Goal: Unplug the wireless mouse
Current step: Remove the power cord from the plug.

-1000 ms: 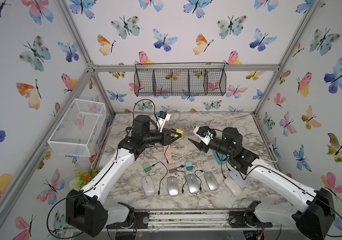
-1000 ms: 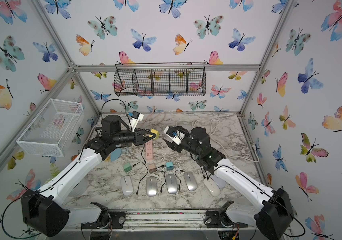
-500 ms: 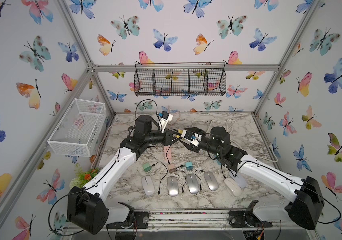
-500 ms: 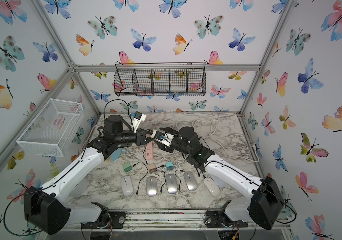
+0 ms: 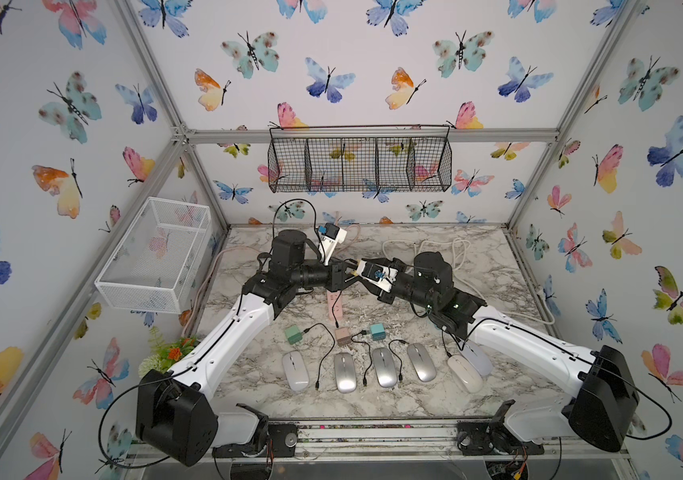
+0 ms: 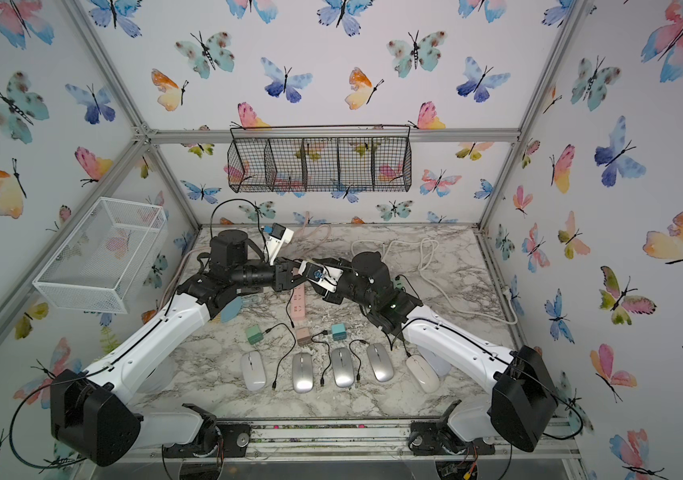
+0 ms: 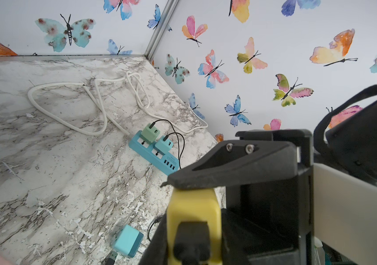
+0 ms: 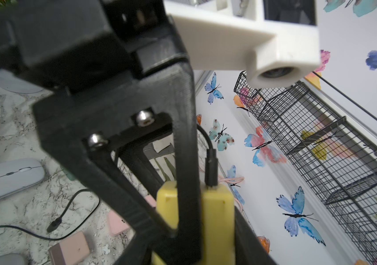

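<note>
**butterfly booth, marble desk: two hands meet on one yellow charger**

butterfly-papered walls close in a marble desk [image 5: 489, 274], with one black wire basket [image 5: 359, 164] on the back wall and one white wire basket [image 5: 156, 253] on the side wall. two arms meet above the middle of the desk. the left hand [image 5: 348, 274] is clamped on a yellow charger [image 7: 192, 206], held clear of the desk, with one black plug [image 8: 211, 167] seated in it. the right hand [image 5: 361, 268] has its fingers partly apart on either side of that same charger; i cannot tell whether they press on anything

six mice lie in a row near the front edge: a white mouse [image 5: 294, 370], a silver mouse [image 5: 344, 377], a second silver mouse [image 5: 384, 368], a third silver mouse [image 5: 420, 361], a cream mouse [image 5: 463, 372] and a lilac mouse [image 5: 477, 357]. i cannot trace which of them the held plug's lead runs to

six chargers show in all. besides the yellow one, three sit loose behind the row: a green charger [image 5: 293, 334], a pink charger [image 5: 343, 336] and a teal charger [image 5: 378, 331]. of the two power strips, a pink power strip [image 5: 333, 305] lies on the desk below the meeting hands. a blue power strip [image 7: 154, 156] carries the last two, a plugged green charger [image 7: 150, 132] and a plugged mint charger [image 7: 164, 145], each with a black lead. one white cord [image 7: 56, 84] lies looped on the right arm's side
</note>
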`<state>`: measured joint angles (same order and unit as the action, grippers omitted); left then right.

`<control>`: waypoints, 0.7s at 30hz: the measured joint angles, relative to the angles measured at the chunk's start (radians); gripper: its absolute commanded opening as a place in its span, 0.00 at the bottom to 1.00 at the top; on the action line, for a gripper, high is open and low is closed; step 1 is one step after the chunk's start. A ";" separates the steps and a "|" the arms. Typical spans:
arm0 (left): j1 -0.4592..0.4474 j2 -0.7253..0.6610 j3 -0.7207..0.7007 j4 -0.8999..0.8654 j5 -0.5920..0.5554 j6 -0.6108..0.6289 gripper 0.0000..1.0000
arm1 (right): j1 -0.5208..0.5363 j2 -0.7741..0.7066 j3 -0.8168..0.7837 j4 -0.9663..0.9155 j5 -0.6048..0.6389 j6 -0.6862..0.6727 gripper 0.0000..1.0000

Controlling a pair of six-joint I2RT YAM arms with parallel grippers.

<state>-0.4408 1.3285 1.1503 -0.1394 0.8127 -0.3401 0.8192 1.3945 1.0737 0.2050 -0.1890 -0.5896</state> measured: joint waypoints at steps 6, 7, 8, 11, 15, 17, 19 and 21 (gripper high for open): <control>-0.003 -0.003 0.003 -0.005 -0.019 0.023 0.55 | 0.000 -0.003 -0.006 0.009 0.021 0.013 0.20; -0.004 -0.006 0.004 -0.007 -0.030 0.026 0.56 | 0.001 -0.006 -0.012 0.013 0.029 0.016 0.19; -0.002 -0.013 0.003 -0.011 -0.036 0.028 0.56 | 0.001 -0.011 -0.017 0.013 0.034 0.019 0.19; 0.022 -0.043 0.002 -0.016 -0.049 0.027 0.53 | 0.001 -0.026 -0.031 0.013 0.043 0.022 0.19; 0.069 -0.092 0.001 -0.015 -0.053 0.034 0.47 | 0.000 -0.038 -0.039 0.012 0.054 0.024 0.19; 0.081 -0.106 0.000 -0.015 -0.051 0.039 0.44 | 0.000 -0.040 -0.039 0.013 0.055 0.025 0.19; 0.081 -0.111 0.000 -0.014 -0.046 0.043 0.40 | 0.001 -0.040 -0.039 0.011 0.054 0.025 0.19; 0.081 -0.110 -0.003 -0.015 -0.040 0.045 0.37 | 0.001 -0.041 -0.039 0.010 0.054 0.028 0.19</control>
<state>-0.3599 1.2182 1.1477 -0.1543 0.7731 -0.2947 0.8200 1.3537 1.0348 0.2150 -0.1349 -0.5617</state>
